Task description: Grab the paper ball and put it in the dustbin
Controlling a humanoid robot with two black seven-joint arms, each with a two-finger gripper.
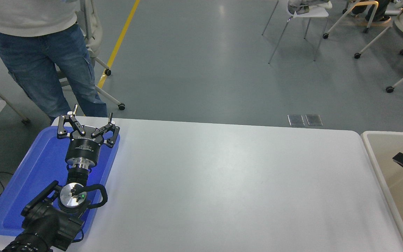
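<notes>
One dustbin (373,157), right gripper (402,160) above it (partly cropped), one blue tray (19,189).

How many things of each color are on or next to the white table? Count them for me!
Blue: 1, the blue tray
White and beige: 1, the dustbin
Black: 2, the left gripper over the tray and the right gripper over the dustbin
Total: 4
No paper ball shows anywhere now.

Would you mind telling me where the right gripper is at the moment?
In the head view, the right gripper is at the far right edge, over the beige inside of the dustbin, just past the white table's right end.
</notes>
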